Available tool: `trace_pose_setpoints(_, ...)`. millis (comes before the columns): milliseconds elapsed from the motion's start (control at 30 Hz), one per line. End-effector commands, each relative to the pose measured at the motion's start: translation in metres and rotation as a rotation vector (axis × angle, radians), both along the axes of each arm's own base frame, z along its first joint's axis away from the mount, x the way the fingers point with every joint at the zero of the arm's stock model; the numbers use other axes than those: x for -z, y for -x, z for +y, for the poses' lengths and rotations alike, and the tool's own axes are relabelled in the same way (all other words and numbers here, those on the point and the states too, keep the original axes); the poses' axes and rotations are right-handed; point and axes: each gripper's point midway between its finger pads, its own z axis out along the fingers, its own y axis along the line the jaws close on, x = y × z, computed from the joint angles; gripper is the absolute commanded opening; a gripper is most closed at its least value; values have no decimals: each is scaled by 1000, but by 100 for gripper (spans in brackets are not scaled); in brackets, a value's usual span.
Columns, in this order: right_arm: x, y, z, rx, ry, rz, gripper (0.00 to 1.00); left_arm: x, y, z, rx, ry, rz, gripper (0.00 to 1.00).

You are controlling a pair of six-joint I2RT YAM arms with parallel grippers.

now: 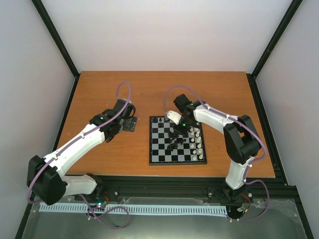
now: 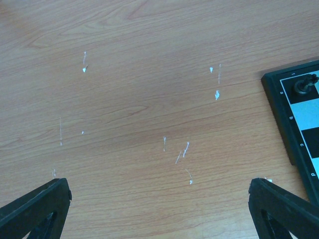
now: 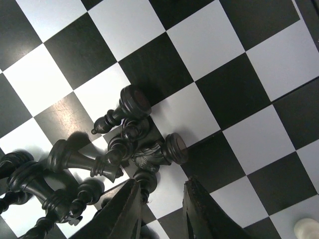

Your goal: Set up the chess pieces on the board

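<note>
The board (image 1: 164, 149) lies at the table's middle right. A heap of fallen black chess pieces (image 1: 174, 142) lies on its centre, a row of white pieces (image 1: 199, 142) stands along its right edge, and one black piece (image 1: 159, 120) stands at its far left corner. My right gripper (image 1: 180, 130) hangs low over the heap. In the right wrist view the gripper (image 3: 162, 201) is open over a light square, with a small black piece (image 3: 145, 181) against its left finger (image 3: 122, 211). My left gripper (image 1: 130, 123) is open and empty over bare wood left of the board.
In the left wrist view the left gripper (image 2: 159, 219) is spread wide above scratched wood, with the board's corner (image 2: 279, 107) and its lone black piece (image 2: 302, 84) at the right. A white piece (image 3: 306, 229) shows at the right wrist view's lower right corner.
</note>
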Motion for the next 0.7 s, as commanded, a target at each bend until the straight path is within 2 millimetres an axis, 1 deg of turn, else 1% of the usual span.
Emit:
trace_pose_setpoints(0, 8, 3, 0, 0, -3, 35, 23, -13, -5, -2, 9, 5, -23, 100)
trace_pose_setpoints(333, 17, 10, -2, -4, 9, 73, 24, -12, -5, -3, 12, 7, -20, 100)
trace_pose_setpoints(400, 12, 9, -1, 0, -5, 56, 24, -12, -4, -2, 12, 6, -20, 100)
trace_pose_setpoints(600, -12, 0, 0, 11, -27, -17, 24, -12, -5, -3, 13, 4, -19, 100)
trace_pose_setpoints(667, -15, 1, 1, 10, -36, -17, 24, -11, -5, -3, 13, 4, -17, 100)
